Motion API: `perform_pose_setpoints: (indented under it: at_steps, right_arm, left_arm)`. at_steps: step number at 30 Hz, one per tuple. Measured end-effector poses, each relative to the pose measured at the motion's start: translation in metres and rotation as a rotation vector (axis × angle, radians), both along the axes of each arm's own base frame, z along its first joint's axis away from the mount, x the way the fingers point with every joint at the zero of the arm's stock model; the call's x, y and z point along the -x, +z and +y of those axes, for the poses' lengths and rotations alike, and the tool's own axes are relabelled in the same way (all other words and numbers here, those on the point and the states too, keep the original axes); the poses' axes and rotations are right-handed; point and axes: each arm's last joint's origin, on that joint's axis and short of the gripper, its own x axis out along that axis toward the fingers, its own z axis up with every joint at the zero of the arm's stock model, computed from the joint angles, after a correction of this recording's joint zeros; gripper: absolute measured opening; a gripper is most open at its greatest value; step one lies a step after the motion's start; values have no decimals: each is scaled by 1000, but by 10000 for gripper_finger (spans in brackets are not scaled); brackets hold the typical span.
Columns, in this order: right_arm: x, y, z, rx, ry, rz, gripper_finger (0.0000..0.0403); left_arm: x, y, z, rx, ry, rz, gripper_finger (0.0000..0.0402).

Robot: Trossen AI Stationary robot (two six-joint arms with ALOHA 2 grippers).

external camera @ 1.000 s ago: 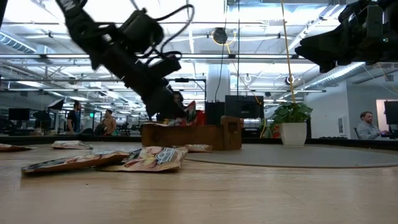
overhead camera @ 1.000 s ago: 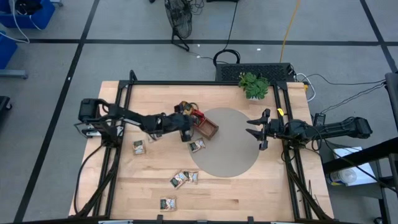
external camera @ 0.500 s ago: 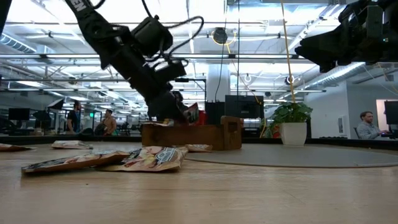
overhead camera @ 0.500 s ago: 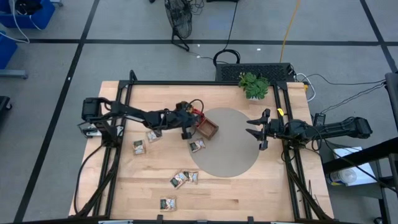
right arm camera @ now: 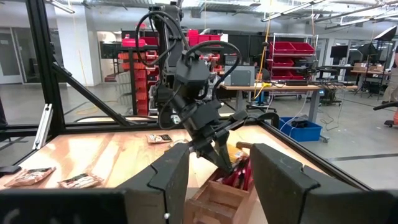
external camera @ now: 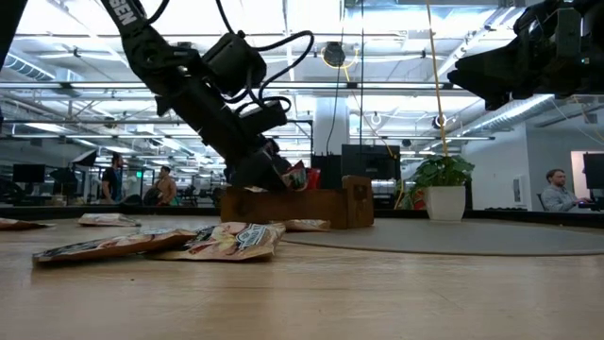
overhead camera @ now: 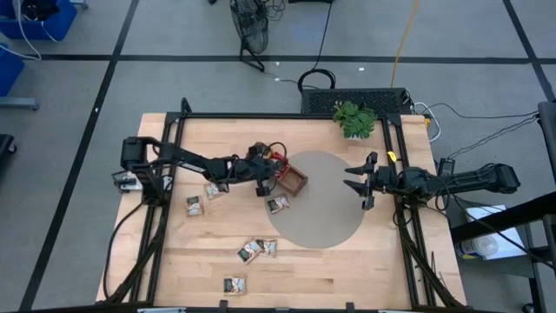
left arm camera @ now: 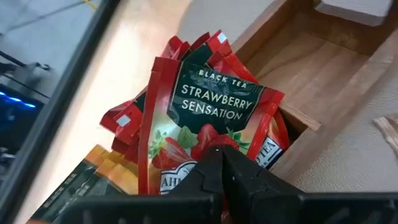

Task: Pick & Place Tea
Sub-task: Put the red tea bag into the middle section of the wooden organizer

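Note:
My left gripper [left arm camera: 221, 152] is shut against a red tea sachet [left arm camera: 211, 112] labelled strawberry black tea, just above the left end of the brown wooden tray [overhead camera: 294, 183]. Other red sachets [left arm camera: 127, 121] stand in the compartment below it. In the low view the left gripper [external camera: 267, 170] slants down to the tray [external camera: 302, 206]. Loose sachets [overhead camera: 193, 205] [overhead camera: 278, 203] [overhead camera: 258, 249] lie flat on the table. My right gripper [overhead camera: 358, 184] hovers open over the right side of the grey round mat [overhead camera: 321, 213]. My left gripper has its two fingers closed against the front of the red sachet. The fingers come slanting down from the table's left side. The sachet stands on edge beyond the fingertips, over the other sachets in the tray's compartment; whether it touches them I cannot tell.
A small potted plant [overhead camera: 354, 117] stands at the far right of the table. More sachets lie near the left [overhead camera: 213, 189] and near edge [overhead camera: 234, 283]. The black frame rails run along both table sides. People sit in the room beyond.
My left gripper has moved a little lower at the tray's left end. It has closed against the sachet. My right arm has kept still.

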Motion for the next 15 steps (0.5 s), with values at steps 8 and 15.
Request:
perform_pose_setpoints:
  at_steps: [8, 15]
  right_arm:
    - [0, 0, 0, 0, 0, 0, 155]
    - [0, 0, 0, 0, 0, 1, 155]
  left_arm:
    - [3, 23, -7, -48, 0, -58, 15]
    - [5, 35, -8, -64, -6, -90, 16]
